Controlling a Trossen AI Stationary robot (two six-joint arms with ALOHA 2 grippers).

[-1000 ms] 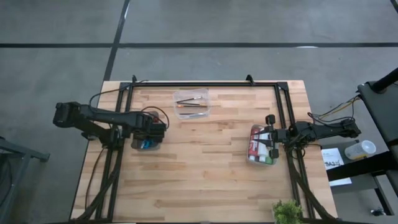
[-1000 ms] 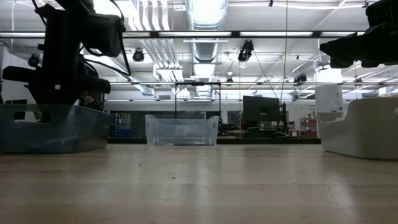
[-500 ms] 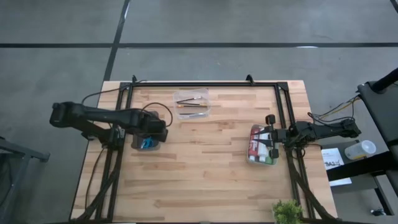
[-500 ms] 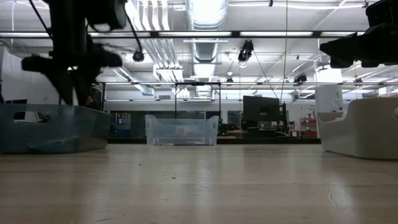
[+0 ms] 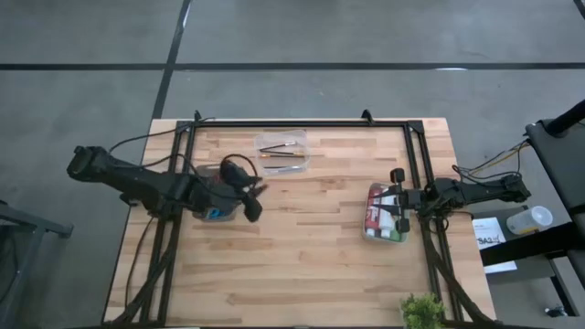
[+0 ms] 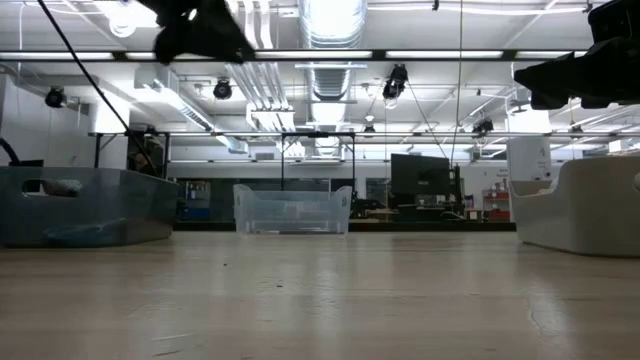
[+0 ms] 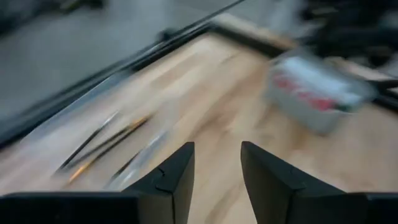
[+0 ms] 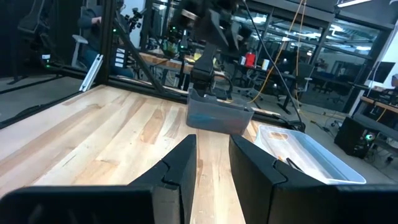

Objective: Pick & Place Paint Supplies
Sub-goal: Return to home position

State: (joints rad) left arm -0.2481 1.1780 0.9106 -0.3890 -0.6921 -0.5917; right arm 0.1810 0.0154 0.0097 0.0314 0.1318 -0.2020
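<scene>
Tabletop (image 5: 302,247) matt plank wood w/ blk metal frame (image 5: 302,123); brush bin (image 5: 281,133) clear plastic, paint bottles (image 5: 375,217) plastic too.

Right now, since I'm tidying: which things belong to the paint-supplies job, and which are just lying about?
Job: brushes in the clear bin; paint bottles in the right-hand bin.
Lying about: green plant; pale container off to the side.

Wooden table (image 5: 302,242); green plant (image 5: 421,313) at corner; dark bin (image 6: 95,205) left side.

Industrial robotics lab, exposed ceiling ducts (image 6: 326,70), strip lights (image 6: 420,56)
</scene>
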